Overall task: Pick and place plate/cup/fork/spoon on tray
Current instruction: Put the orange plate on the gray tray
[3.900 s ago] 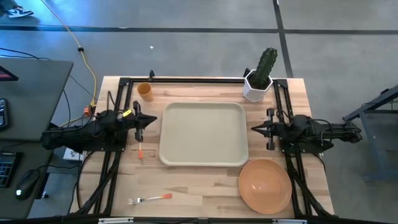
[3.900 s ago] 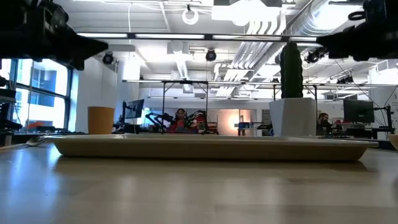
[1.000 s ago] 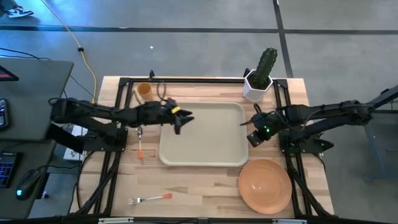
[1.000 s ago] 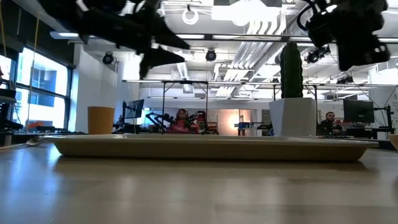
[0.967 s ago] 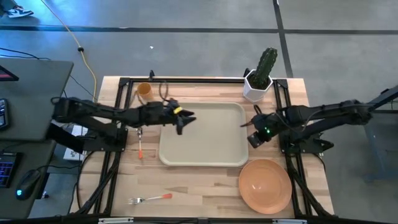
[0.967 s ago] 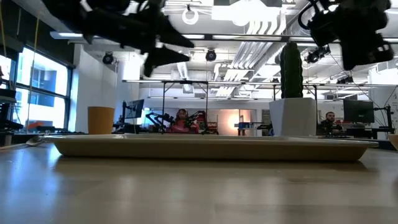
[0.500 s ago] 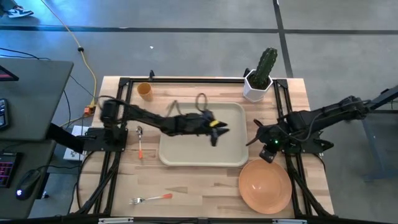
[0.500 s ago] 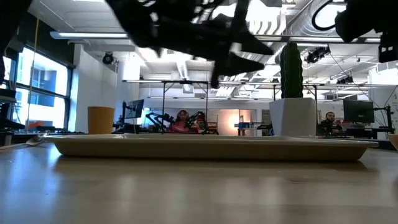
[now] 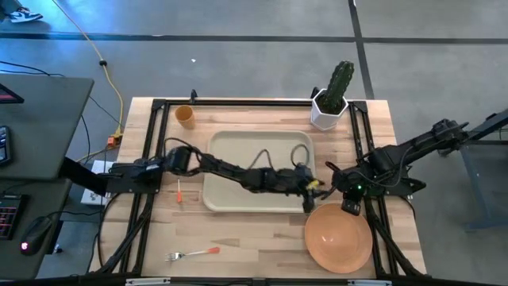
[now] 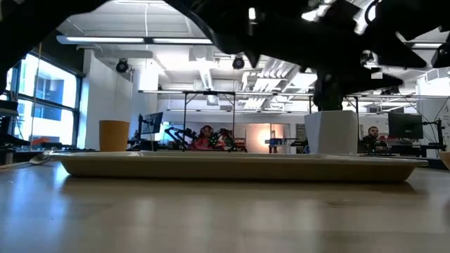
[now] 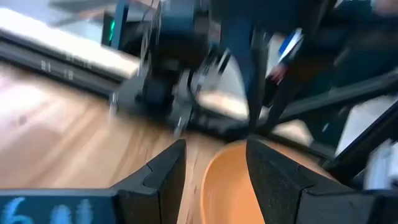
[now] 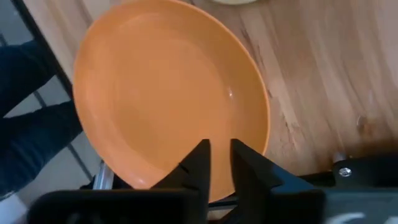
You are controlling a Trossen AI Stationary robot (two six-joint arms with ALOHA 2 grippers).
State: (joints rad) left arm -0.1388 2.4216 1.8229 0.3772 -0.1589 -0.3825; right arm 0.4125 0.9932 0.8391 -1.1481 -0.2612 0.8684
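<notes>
The orange plate (image 9: 339, 237) lies flat on the table at the near right, beside the cream tray (image 9: 258, 171). My left gripper (image 9: 309, 199) reaches across the tray to its near right corner. It stands open, and the plate's rim (image 11: 219, 180) shows past its fingers. My right gripper (image 9: 349, 205) hovers over the plate's far rim, pointing down at the plate (image 12: 168, 93), its fingers a little open. The orange cup (image 9: 185, 116) stands at the far left. The spoon (image 9: 179, 191) lies left of the tray, the fork (image 9: 192, 254) near the front edge.
A white pot with a green cactus (image 9: 332, 95) stands at the far right corner, just beyond the tray. Black frame rails (image 9: 151, 159) run along the table's left and right sides. Bare wood lies between the fork and the plate.
My left gripper has swept from the tray's far left corner across the tray toward the table's right and near edges, ending beside the plate. My right gripper has gone toward the near edge and now hangs over the plate's far rim. Nothing on the table has moved.
</notes>
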